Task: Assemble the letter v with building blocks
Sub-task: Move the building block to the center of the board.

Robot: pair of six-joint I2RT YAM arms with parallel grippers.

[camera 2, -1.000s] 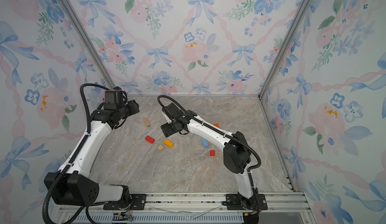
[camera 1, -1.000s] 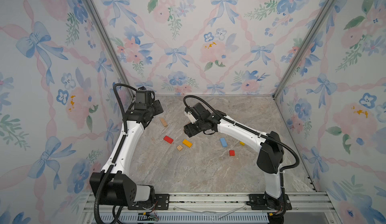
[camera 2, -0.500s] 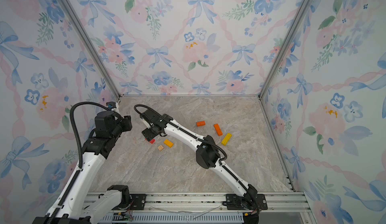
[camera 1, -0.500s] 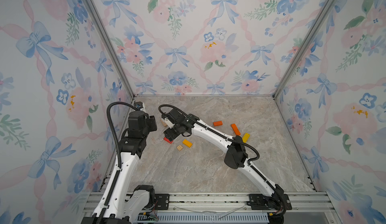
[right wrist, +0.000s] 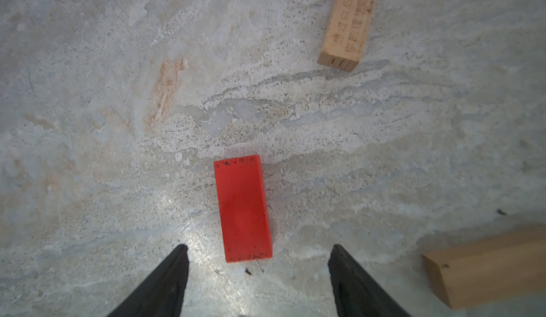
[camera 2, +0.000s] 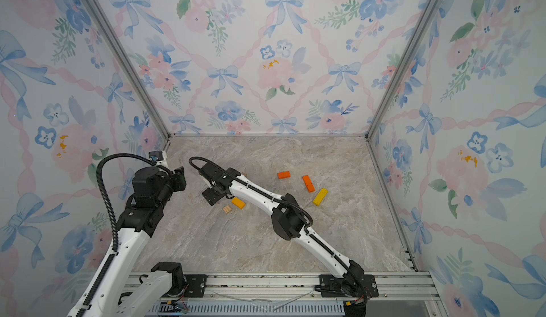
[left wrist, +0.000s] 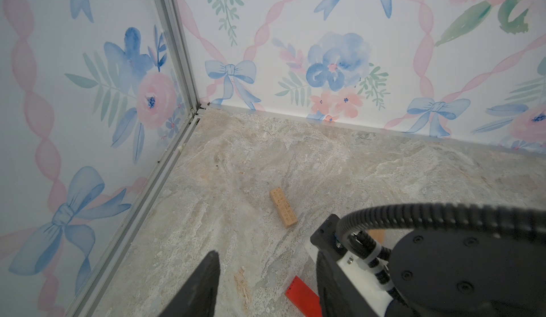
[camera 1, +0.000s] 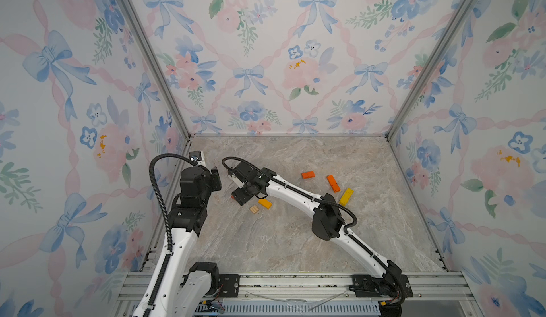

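Note:
A red block (right wrist: 242, 207) lies flat on the marble floor (camera 1: 295, 241), just ahead of my right gripper (right wrist: 259, 246), which hangs open above it with nothing between its jaws. In both top views that gripper (camera 1: 240, 198) covers nearly all of the red block. A natural wood bar (left wrist: 283, 207) lies farther toward the back left corner. Next to the right gripper sit a yellow-orange block (camera 1: 265, 203) and a small wood block (camera 1: 254, 209). My left gripper (camera 1: 215, 173) is open and empty by the left wall. In the left wrist view the red block (left wrist: 302, 296) shows beside the right arm's wrist.
At the right lie a short orange block (camera 1: 308, 174), an orange bar (camera 1: 333, 183) and a yellow bar (camera 1: 346, 196). The right arm's wrist (left wrist: 443, 271) is close in front of the left gripper. Floral walls enclose the floor on three sides, with a metal rail (camera 1: 295, 283) in front.
My right gripper has swung left and settled over the red block, now nearly covered from above. The left arm has pulled back to the left wall. Both grippers stay open.

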